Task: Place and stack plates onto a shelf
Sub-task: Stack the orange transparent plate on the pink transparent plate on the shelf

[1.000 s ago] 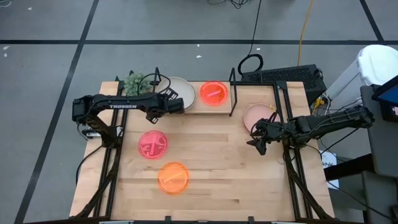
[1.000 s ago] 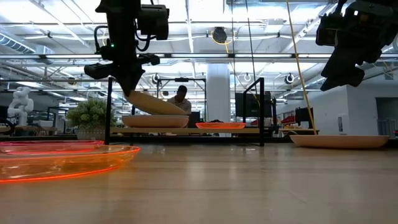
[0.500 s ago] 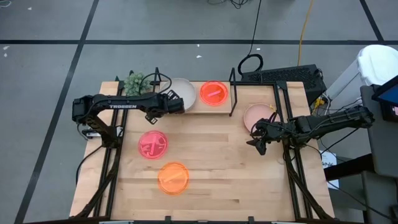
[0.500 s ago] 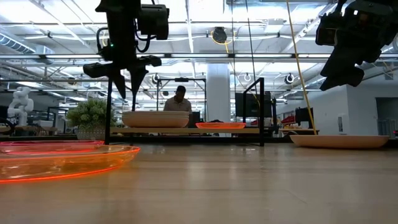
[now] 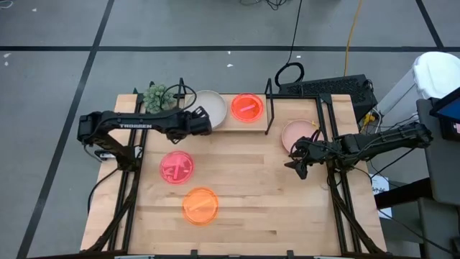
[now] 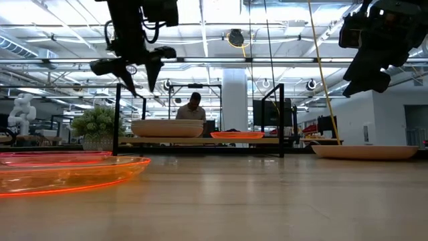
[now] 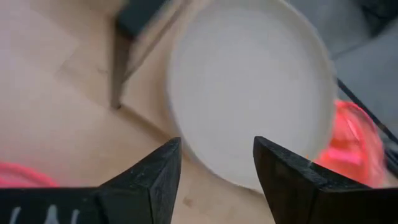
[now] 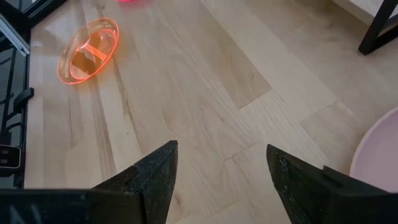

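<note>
Cream plate [image 5: 208, 105] is lying flat on the shelf [image 5: 223, 124], matte, on what looks like a second plate; translucent neon orange-red plate [image 5: 246, 107] is sitting beside it on the same board. Left gripper [image 5: 202, 117] is hovering just above the cream plate's edge, fingers parted, holding nothing. Right gripper [image 5: 297, 164] is hanging near the pale pink plate [image 5: 296, 132], fingers apart, empty. Neon pink plate [image 5: 177, 167] and orange plate [image 5: 200, 205] are lying on the tabletop [image 5: 251, 201]. Potted plant [image 5: 154, 96] is standing by the shelf end. Left arm is reading "TROSSEN".
</note>
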`<action>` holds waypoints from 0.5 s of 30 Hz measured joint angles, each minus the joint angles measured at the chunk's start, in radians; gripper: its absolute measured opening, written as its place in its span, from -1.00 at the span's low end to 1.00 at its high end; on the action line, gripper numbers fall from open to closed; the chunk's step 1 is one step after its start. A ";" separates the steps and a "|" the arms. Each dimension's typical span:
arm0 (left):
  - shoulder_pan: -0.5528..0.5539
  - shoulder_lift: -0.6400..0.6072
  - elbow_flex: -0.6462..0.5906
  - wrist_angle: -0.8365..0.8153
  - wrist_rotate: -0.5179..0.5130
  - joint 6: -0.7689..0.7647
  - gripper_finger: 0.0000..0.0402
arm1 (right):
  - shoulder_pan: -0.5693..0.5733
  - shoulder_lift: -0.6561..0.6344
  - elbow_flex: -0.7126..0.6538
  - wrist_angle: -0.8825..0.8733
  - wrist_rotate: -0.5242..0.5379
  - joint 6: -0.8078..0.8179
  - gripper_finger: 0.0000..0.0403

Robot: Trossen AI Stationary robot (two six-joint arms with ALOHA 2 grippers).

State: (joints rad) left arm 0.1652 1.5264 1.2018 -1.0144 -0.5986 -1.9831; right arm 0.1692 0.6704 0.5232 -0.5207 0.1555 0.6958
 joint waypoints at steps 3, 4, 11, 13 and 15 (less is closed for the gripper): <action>-0.014 -0.028 -0.001 0.053 -0.004 0.148 0.02 | 0.000 0.000 0.000 0.001 -0.001 0.029 0.12; -0.020 -0.034 0.001 0.087 -0.006 0.201 0.02 | 0.000 0.000 0.000 0.001 0.000 0.046 0.12; -0.043 -0.096 -0.001 0.182 0.079 0.528 0.02 | 0.000 0.009 0.000 0.059 -0.044 0.204 0.12; -0.043 -0.107 0.001 0.227 0.132 0.632 0.02 | 0.000 0.016 0.000 0.093 -0.054 0.265 0.12; -0.042 -0.119 0.000 0.226 0.210 0.734 0.02 | 0.000 0.037 0.000 0.140 -0.055 0.325 0.12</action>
State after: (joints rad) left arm 0.1234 1.4071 1.2018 -0.7887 -0.3884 -1.2487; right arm 0.1696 0.7074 0.5228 -0.3811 0.1001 1.0212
